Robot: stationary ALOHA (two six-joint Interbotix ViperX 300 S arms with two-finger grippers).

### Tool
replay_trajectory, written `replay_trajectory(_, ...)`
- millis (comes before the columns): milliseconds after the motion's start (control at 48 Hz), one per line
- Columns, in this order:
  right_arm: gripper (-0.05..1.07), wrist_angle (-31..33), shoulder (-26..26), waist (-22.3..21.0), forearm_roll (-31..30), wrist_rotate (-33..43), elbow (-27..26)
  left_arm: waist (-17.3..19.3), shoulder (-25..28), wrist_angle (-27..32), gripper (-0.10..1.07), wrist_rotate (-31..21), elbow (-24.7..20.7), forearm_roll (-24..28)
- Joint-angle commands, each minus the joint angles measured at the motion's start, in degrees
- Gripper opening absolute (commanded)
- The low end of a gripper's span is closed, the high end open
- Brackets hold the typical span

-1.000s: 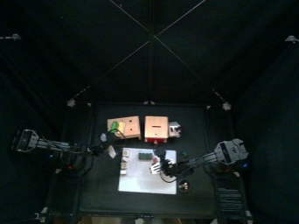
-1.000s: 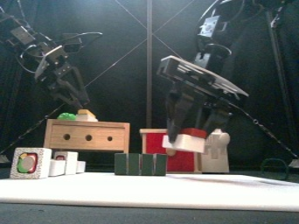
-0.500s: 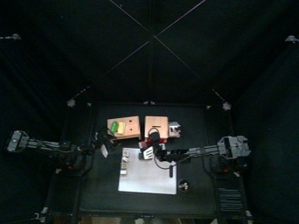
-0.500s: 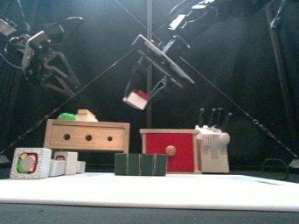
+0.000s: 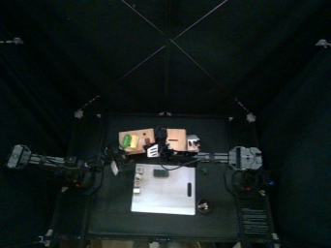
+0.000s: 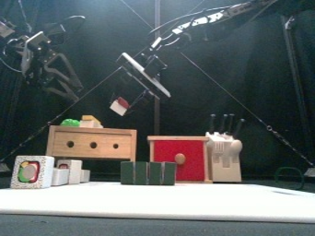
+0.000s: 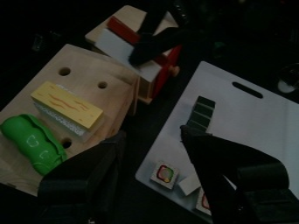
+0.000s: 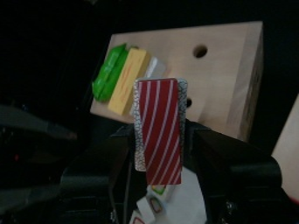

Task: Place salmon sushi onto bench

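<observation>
green and yellow sushi [image 6: 81, 121] on bench [image 6: 91, 142], knife block [image 6: 223, 152] right

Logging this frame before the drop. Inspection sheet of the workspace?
Surface: black table with white board.
Job's things: salmon sushi in the air, gripped by right gripper, above the wooden bench; green and yellow pieces lie on the bench.
Clutter: red box, knife block, dark blocks, small packs.
Grippers: left gripper open, empty, raised at the left.
Cables: along the arms.
Surroundings: black curtains.
</observation>
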Motion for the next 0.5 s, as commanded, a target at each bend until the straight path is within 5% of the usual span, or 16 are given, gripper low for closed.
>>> replay_trajectory(0,0.66,0.09,-0.26,-1.76,-0.26,-0.09,-2.99,0.09,0.0,-0.18,0.89,0.09,-0.62,0.44)
replay_trajectory(479,0.74,1.49,4.75,-2.29,-1.14,-0.09,-8.79,0.7,0.0,-0.18,0.89,0.18,0.35,0.18)
